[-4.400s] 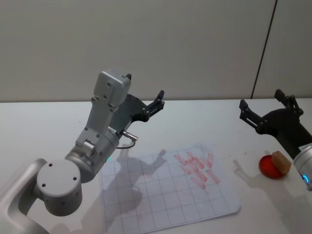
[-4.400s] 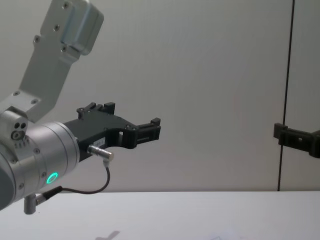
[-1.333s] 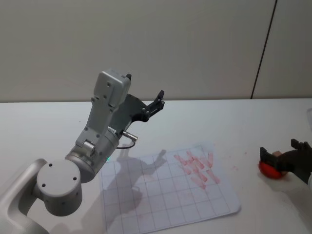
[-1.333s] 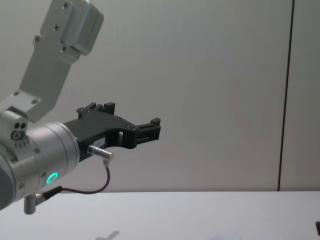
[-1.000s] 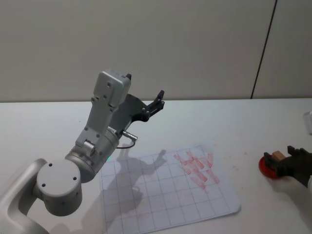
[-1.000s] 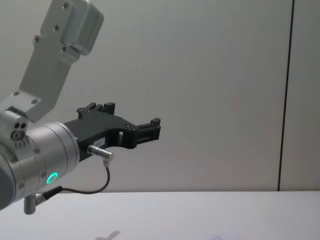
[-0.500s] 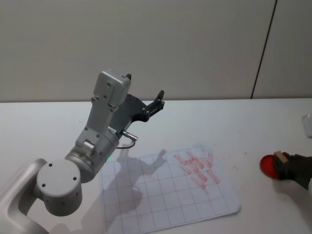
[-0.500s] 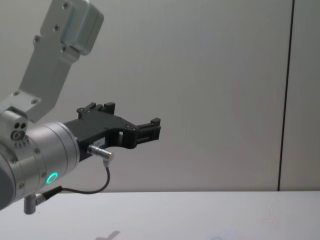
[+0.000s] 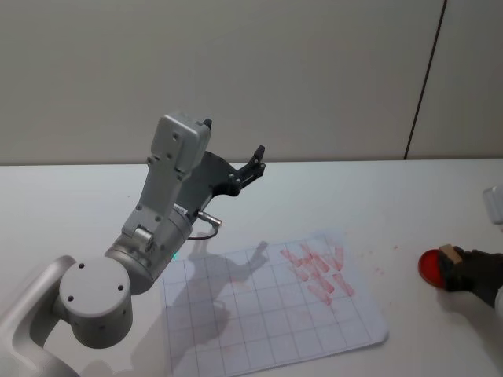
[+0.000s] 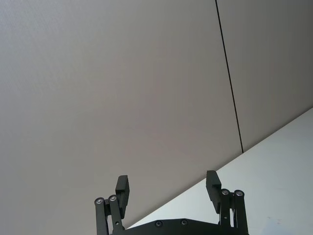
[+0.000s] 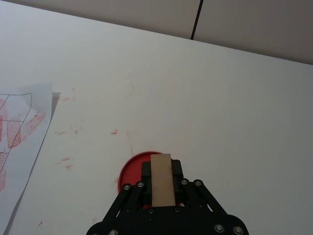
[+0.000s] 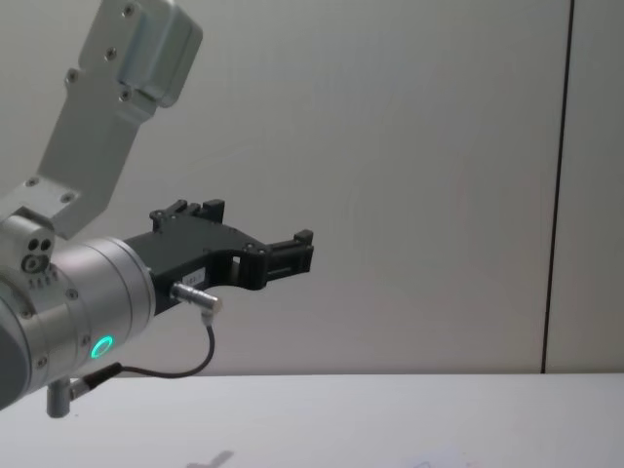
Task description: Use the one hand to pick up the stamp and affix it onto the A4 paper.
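In the head view, our right gripper (image 9: 453, 267) sits low at the table, its black fingers pinching the small tan-brown wooden stamp (image 9: 449, 253) over the flat round red ink pad (image 9: 429, 265). The thin white A4 paper (image 9: 259, 314) with its grid and red marks lies well apart, on the fingers' left. Only bare white table (image 9: 393, 220) lies between, so we judge the way clear. In the left wrist view, our left gripper (image 10: 167, 182) hangs idle toward the wall, fingers spread. In the right wrist view, the stamp's long axis runs straight out between the fingers, both touching its sides. In the chest view, the left gripper is raised well above the table.
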Robot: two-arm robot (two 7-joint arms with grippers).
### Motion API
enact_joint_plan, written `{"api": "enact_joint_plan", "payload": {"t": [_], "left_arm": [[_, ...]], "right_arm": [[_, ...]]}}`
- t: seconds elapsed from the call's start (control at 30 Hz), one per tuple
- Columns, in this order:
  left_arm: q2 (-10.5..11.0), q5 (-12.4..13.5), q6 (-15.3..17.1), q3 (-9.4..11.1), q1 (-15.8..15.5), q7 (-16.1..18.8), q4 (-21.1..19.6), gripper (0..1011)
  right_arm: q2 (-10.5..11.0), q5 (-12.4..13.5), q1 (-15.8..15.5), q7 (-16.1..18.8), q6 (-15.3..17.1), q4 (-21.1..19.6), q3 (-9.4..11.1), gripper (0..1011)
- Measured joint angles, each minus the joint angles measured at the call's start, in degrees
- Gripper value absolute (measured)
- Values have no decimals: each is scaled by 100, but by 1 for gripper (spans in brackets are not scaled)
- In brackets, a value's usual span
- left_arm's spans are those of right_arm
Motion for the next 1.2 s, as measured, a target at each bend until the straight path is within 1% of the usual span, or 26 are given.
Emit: {"api": "enact_joint_plan", "payload": {"t": [0.57, 0.77, 0.97, 1.17, 1.2], "left_arm": [[0, 0, 0, 0, 0, 0, 0, 1001], [0, 0, 0, 0, 0, 0, 0, 1001], [0, 0, 0, 0, 0, 0, 0, 1001], [0, 0, 0, 0, 0, 0, 0, 1001], [0, 0, 0, 0, 0, 0, 0, 1001]], "right_arm": [[-75, 1, 82, 105, -41, 305, -2, 219], [-86, 9, 94, 120, -77, 350, 4, 219], [-84, 32, 95, 116, -136, 309, 24, 219], [-66, 65, 96, 94, -204, 114, 65, 219], [-57, 73, 108, 91, -229, 27, 82, 219]]}}
